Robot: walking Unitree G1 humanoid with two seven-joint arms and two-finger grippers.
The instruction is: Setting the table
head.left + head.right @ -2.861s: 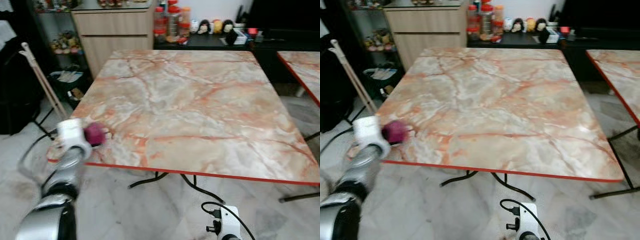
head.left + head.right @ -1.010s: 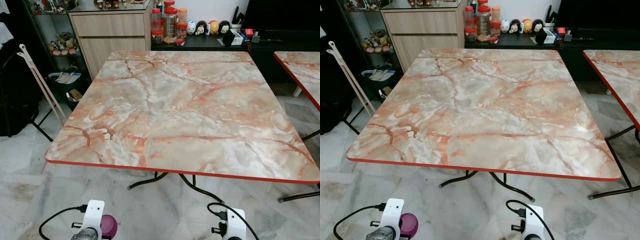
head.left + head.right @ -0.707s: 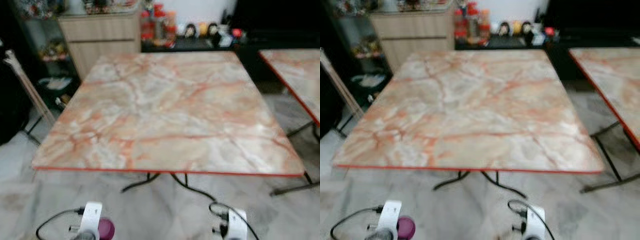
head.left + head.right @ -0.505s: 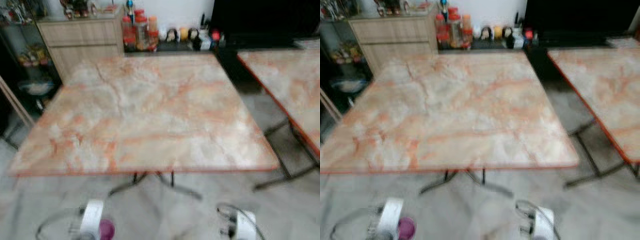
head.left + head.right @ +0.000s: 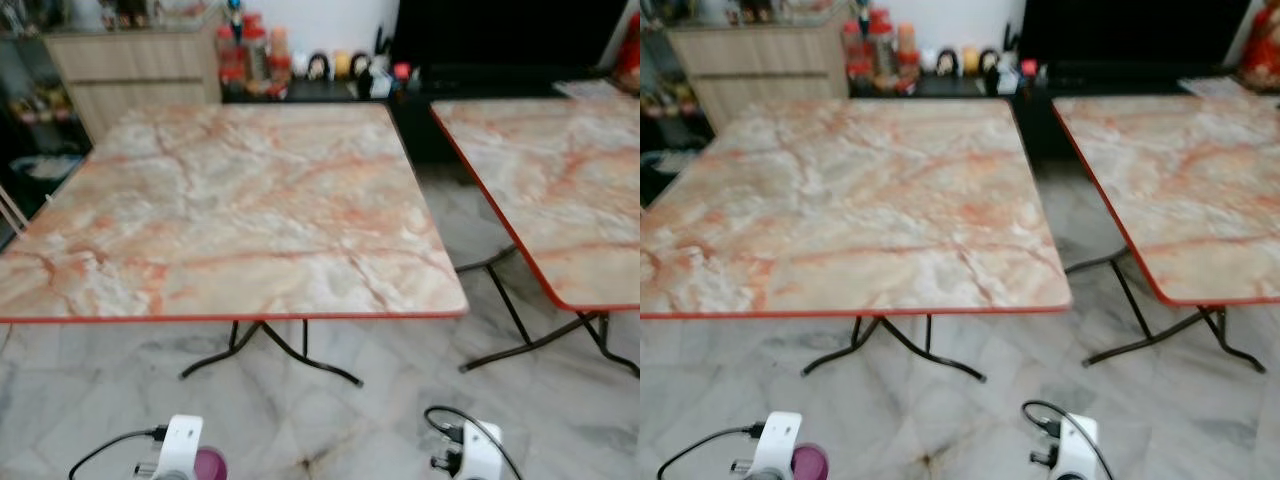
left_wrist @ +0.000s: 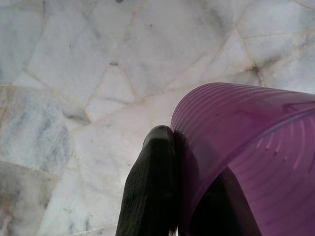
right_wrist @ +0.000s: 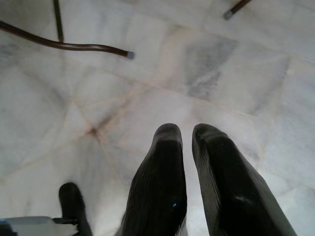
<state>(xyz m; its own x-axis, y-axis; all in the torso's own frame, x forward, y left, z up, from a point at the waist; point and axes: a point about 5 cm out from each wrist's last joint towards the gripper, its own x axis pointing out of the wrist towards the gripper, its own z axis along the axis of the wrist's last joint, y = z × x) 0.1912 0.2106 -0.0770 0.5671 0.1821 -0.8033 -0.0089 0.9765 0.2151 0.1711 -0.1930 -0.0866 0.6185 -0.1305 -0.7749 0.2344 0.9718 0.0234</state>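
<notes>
The purple cup (image 6: pixel 246 157) is clamped by its rim in the left gripper (image 6: pixel 189 196), carried low for transport; the right gripper (image 7: pixel 189 142) is open, empty.

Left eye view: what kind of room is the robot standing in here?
Probably a home dining or living area: two marble-patterned folding tables with red edges on a pale marble-tile floor, and a light wooden cabinet beside a dark sideboard holding red-lidded jars and small figurines.

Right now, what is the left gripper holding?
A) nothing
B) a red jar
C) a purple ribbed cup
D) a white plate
C: in the left wrist view the left gripper has one black finger outside the wall of the purple ribbed cup and the other inside it, above the marble floor.
</notes>
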